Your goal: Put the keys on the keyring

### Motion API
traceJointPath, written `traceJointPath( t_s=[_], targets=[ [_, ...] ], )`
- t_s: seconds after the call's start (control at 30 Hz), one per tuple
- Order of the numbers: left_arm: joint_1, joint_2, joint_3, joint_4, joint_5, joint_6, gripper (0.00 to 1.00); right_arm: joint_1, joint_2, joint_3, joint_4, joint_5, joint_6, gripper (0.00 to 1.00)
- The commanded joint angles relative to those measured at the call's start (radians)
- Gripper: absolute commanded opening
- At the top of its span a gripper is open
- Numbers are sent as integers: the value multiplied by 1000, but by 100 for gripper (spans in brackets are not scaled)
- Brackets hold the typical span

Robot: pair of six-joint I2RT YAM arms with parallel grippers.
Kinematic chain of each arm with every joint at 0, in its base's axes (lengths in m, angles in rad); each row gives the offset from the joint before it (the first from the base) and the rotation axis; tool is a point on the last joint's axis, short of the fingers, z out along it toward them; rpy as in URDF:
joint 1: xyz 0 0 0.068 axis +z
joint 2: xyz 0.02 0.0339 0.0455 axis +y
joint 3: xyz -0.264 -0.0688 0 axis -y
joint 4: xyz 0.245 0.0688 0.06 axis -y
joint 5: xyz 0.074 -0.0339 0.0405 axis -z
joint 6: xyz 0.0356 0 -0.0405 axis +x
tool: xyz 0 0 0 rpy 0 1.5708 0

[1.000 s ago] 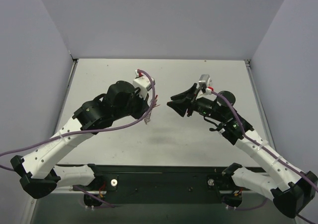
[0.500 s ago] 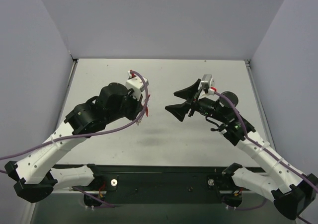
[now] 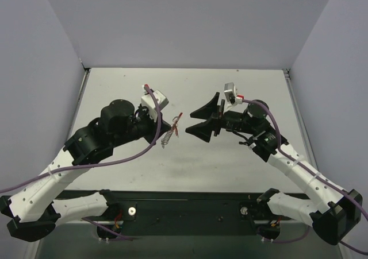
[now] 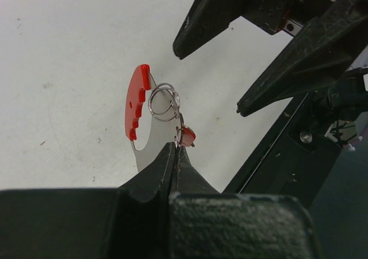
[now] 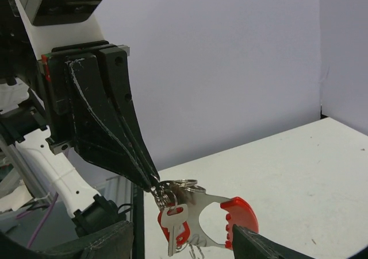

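My left gripper (image 4: 175, 147) is shut on the keyring (image 4: 138, 101), pinching its silver band beside the small rings (image 4: 164, 103) and holding it above the table. The red arc points away from the fingers. A silver key (image 5: 172, 224) with a red tag (image 4: 187, 135) hangs from the rings, close to the left fingertips (image 5: 150, 181). My right gripper (image 3: 190, 123) faces the keyring from the right, open wide. Its fingers (image 4: 201, 18) stand just short of the keyring and touch nothing. In the right wrist view the keyring (image 5: 241, 213) hangs from my left gripper's fingertips.
The white table (image 3: 241, 161) lies below both arms, with grey walls on three sides. The black base rail (image 3: 190, 204) runs along the near edge. Purple cables trail from both wrists.
The right gripper has opened from nearly closed to wide and shifted left toward the keyring. The left arm has drawn back to the left, still holding the keyring.
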Motion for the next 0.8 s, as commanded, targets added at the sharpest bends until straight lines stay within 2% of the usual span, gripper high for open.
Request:
traceJointPath(
  t_s=[0.0,0.17,0.47,0.57,0.7,0.77],
  targets=[
    [2,-43,-24,148,137,49,0,1,7,62,113,-92,27,67],
    [1,-86,-70,221,175,59,0,3,15,72,116,-122,40,66],
    [1,-97,-77,241,190,62,0,10,50,81,158,-174,86,61],
    [1,-98,-80,245,195,62,0,16,56,81,170,-179,96,58],
    [1,-95,-82,244,189,60,0,19,59,81,176,-182,102,47],
    [1,-94,-83,244,186,60,0,21,61,85,174,-182,109,47]
  ],
)
